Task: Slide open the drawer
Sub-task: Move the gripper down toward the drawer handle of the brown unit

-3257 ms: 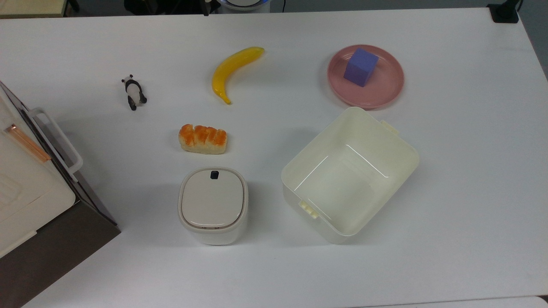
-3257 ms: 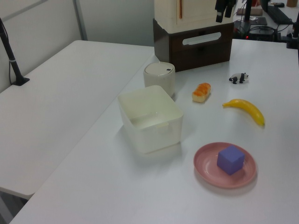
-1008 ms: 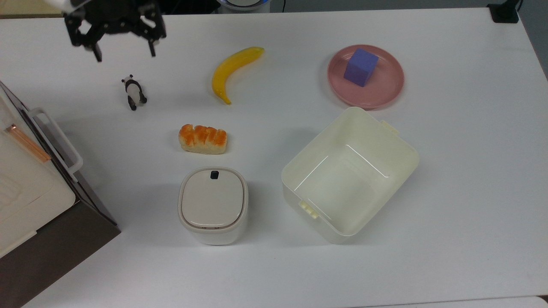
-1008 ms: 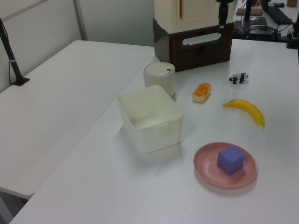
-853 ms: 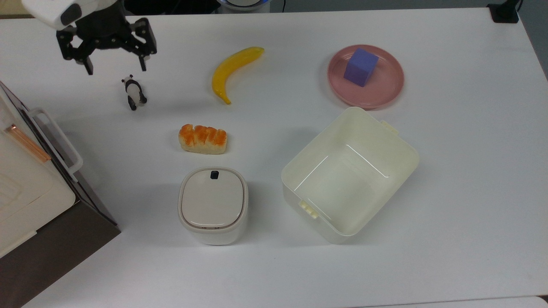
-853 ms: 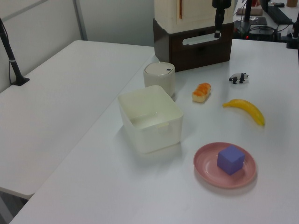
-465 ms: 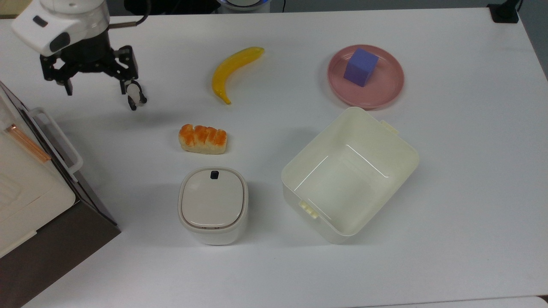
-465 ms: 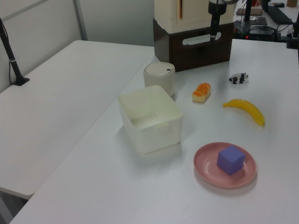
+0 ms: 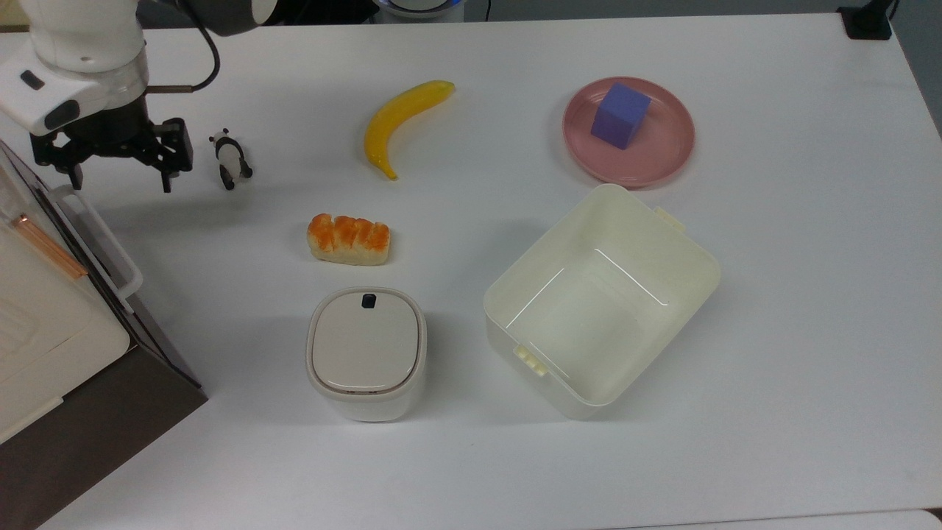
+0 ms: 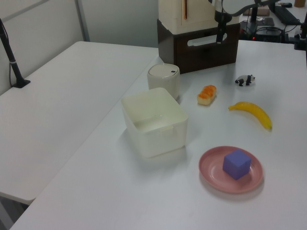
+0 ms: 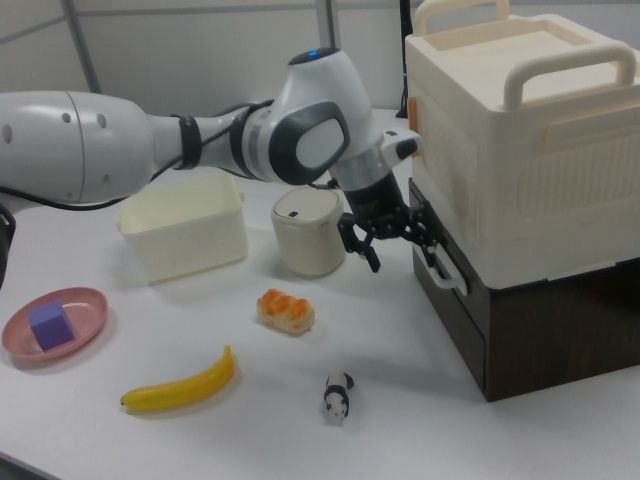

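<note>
Hand [image 9: 119, 177] hangs fingers down w/ fingers spread apart, holding nothing, just in front of the drawer's white handle [image 9: 99, 239] near its far end in the top view; one fingertip [image 11: 432, 252] sits close by the handle in the right view, contact can't be told. Drawer [image 10: 206, 45] is shut, dark front flush w/ the brown cabinet, at the top view's left edge of the bench [image 9: 773, 331], under a cream box [image 11: 520, 130]. Panda toy [image 9: 230, 159] just beside the hand. Bread [image 9: 348, 239] and lidded pot [image 9: 366, 352] nearer bench centre. Banana [image 9: 401, 118], bin [image 9: 600, 298], pink plate [image 9: 662, 158] w/ purple cube [image 9: 620, 115] further off.
</note>
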Tool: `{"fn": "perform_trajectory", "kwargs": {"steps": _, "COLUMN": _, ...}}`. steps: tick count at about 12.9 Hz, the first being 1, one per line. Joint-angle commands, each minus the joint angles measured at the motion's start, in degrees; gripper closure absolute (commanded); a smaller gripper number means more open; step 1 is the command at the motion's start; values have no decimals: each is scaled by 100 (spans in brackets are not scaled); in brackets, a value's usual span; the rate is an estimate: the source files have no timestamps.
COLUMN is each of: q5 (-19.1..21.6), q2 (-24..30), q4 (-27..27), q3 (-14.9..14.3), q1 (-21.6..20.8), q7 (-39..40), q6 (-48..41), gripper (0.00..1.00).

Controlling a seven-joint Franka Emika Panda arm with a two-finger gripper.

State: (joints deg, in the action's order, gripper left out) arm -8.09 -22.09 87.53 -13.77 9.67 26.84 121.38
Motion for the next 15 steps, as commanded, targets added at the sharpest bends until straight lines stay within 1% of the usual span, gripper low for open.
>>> {"fn": "perform_trajectory", "kwargs": {"steps": 1, "q5": -201, "q2": -155, "q4": -44, "q3": -3, "q1": 202, "q7": 111, "q6": 306, "gripper": 0}}
{"fn": "perform_trajectory", "kwargs": {"steps": 4, "q5": -307, "q2": -191, "q4": -44, "q3": 6, "q1": 316, "q7": 128, "q6": 333, "gripper": 0}}
{"fn": "perform_trajectory", "kwargs": {"steps": 6, "q5": -386, "q2": -278, "q4": -44, "q3": 24, "q1": 317, "q7": 128, "q6": 360, "gripper": 0}}
{"fn": "perform_trajectory", "kwargs": {"steps": 8, "q5": -474, "q2": -331, "q4": -52, "q3": 207, "q1": 343, "q7": 128, "q6": 404, "gripper": 0}}
{"fn": "perform_trajectory", "kwargs": {"steps": 10, "q5": -448, "q2": -428, "q4": -201, "q3": 261, "q1": 317, "q7": 58, "q6": 404, "gripper": 0}}
{"fn": "perform_trajectory", "kwargs": {"steps": 11, "q5": -422, "q2": -437, "q4": -202, "q3": 357, "q1": 317, "q7": -29, "q6": 404, "gripper": 0}}
{"fn": "perform_trajectory", "kwargs": {"steps": 13, "q5": -404, "q2": -498, "q4": -202, "q3": 463, "q1": 325, "q7": -493, "q6": 508, "gripper": 0}}
{"fn": "perform_trajectory", "kwargs": {"steps": 15, "q5": -422, "q2": -577, "q4": -167, "q3": 481, "q1": 317, "q7": -864, "q6": 816, "gripper": 0}}
